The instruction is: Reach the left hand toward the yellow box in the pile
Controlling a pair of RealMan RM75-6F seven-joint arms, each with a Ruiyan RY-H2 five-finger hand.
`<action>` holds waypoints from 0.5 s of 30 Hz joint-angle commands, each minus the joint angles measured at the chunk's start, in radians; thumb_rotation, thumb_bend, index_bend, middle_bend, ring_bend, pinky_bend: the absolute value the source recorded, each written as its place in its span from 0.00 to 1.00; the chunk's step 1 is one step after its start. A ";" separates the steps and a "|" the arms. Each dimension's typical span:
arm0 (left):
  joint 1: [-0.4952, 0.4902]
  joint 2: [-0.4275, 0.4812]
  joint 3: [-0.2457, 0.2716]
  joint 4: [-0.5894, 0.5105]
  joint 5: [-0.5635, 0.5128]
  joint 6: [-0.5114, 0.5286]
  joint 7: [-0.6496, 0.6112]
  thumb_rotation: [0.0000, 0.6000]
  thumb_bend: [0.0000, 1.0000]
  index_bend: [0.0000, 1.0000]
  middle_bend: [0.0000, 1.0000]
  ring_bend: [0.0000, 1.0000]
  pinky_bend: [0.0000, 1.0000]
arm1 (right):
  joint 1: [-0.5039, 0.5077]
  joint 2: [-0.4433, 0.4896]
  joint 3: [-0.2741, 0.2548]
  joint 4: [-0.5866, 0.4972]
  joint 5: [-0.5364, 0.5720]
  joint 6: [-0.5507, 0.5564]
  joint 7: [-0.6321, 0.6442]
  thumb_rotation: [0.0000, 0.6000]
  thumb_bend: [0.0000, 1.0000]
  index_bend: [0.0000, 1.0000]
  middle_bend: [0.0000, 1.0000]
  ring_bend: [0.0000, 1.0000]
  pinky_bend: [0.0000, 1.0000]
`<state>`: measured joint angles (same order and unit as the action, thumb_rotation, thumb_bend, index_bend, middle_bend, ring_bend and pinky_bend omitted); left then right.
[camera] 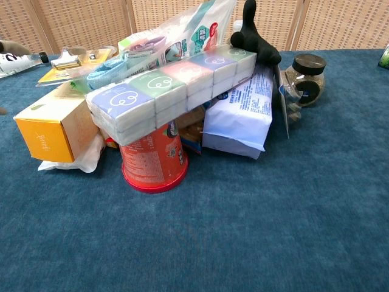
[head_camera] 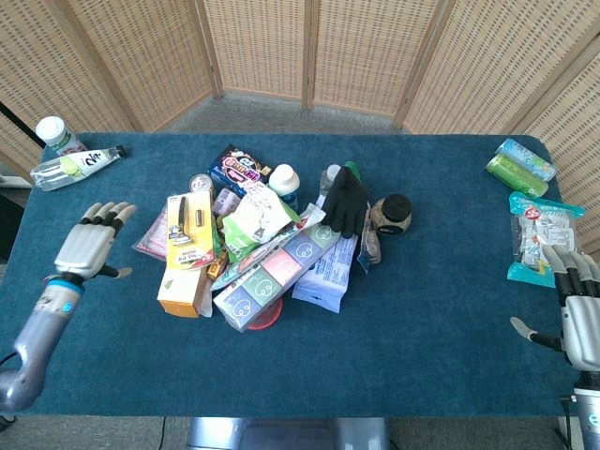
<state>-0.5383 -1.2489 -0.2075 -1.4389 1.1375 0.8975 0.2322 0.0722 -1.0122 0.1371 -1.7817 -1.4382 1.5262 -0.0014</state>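
Note:
The yellow box [head_camera: 182,291] lies at the front left of the pile, long and orange-yellow with a pale top; its near end [camera: 46,137] shows at the left in the chest view. My left hand [head_camera: 87,248] hovers over the blue table to the left of the box, palm down, fingers spread, holding nothing, a hand's width away from it. Only a fingertip edge [camera: 11,47] of it shows at the chest view's left border. My right hand [head_camera: 579,319] stays open at the table's right edge, far from the pile.
The pile holds a tissue multipack [head_camera: 274,272], a red cup [camera: 153,163], a white-blue bag [head_camera: 325,272], a black glove [head_camera: 345,202], a jar [head_camera: 394,215] and a razor card [head_camera: 188,231]. Bottles [head_camera: 70,166] lie far left. Snack packs [head_camera: 536,228] sit far right.

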 commanded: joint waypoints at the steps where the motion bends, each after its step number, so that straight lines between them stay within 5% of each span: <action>1: -0.116 -0.099 -0.024 0.066 -0.172 -0.088 0.159 1.00 0.00 0.00 0.00 0.00 0.00 | -0.001 0.005 0.001 -0.001 -0.001 -0.001 0.011 1.00 0.00 0.00 0.00 0.00 0.00; 15: -0.323 -0.272 -0.005 0.257 -0.480 -0.159 0.392 1.00 0.00 0.00 0.00 0.00 0.00 | -0.007 0.023 0.016 0.003 0.015 0.011 0.057 1.00 0.00 0.00 0.00 0.00 0.00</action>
<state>-0.8418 -1.5022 -0.2192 -1.2017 0.6776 0.7488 0.6093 0.0653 -0.9899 0.1528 -1.7794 -1.4234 1.5362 0.0546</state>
